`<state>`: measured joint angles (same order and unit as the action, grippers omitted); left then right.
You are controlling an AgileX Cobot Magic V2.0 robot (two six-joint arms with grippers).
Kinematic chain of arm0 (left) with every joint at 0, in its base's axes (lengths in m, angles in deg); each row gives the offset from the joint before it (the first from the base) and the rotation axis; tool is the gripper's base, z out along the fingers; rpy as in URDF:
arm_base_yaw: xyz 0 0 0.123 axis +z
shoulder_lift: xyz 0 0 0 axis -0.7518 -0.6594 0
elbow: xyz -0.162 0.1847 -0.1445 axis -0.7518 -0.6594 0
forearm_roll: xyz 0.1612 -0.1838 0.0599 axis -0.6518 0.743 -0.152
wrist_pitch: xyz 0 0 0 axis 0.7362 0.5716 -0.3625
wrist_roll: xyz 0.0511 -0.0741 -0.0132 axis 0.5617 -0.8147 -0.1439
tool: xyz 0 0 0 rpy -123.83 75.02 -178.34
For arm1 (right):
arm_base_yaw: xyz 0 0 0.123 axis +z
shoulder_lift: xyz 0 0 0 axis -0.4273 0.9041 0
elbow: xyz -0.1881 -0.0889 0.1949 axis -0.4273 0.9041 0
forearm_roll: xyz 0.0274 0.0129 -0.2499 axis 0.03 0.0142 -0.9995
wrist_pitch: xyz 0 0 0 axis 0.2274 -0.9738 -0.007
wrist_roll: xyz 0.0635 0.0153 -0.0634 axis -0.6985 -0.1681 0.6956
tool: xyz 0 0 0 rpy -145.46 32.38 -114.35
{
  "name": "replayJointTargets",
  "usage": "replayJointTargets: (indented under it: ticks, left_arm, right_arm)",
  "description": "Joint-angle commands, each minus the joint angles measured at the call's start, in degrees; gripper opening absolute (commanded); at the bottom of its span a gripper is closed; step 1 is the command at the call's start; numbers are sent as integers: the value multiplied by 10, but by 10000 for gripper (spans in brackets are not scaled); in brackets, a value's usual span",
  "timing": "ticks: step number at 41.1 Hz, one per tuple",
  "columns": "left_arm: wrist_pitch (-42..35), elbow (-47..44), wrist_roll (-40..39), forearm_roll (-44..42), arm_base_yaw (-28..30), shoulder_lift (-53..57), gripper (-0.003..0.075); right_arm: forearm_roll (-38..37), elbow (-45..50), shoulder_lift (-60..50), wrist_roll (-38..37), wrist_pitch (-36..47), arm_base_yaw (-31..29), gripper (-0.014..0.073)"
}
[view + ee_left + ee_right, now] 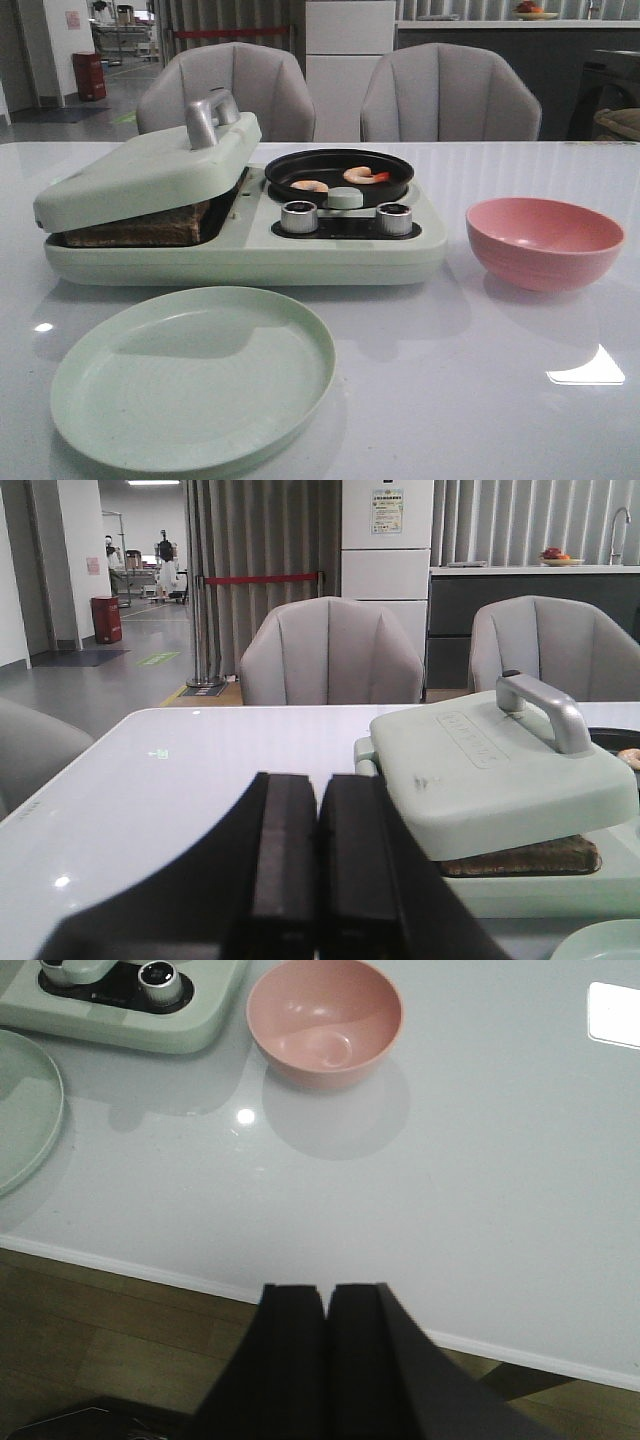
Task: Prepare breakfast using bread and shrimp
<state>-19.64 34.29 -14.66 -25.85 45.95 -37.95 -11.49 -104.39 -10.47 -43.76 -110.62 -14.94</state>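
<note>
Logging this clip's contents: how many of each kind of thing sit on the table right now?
Shrimp in the black pan: 2
Breakfast cookers: 1
Bread showing under its lid: 1 at least
Green plates: 1
Pink bowls: 1
Total: 6

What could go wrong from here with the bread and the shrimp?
The lid rests tilted on the bread, not fully shut, so lifting it by the handle could drag a slice out. The two shrimp are small and sit in the shallow pan, so they may slip from a gripper. The plate lies close in front of the cooker and could be nudged.
</note>
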Motion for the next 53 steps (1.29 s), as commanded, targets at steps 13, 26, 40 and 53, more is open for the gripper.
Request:
replayJointTargets:
  ticks: [13, 26, 40, 53]
  left_arm:
    - [-48, -18, 0, 5, -4, 14, 104]
    - [-48, -18, 0, 5, -4, 14, 104]
    - [-48, -18, 0, 5, -4, 14, 104]
    - [-48, -18, 0, 5, -4, 13, 104]
  right_arm:
    - [-7, -10, 0, 3, 43, 0, 15]
    - [-74, 156, -122, 10, 248, -85, 15]
    - [-59, 400, -253, 10, 559, -150, 15]
    - [-46, 481, -266, 10, 670, -151, 15]
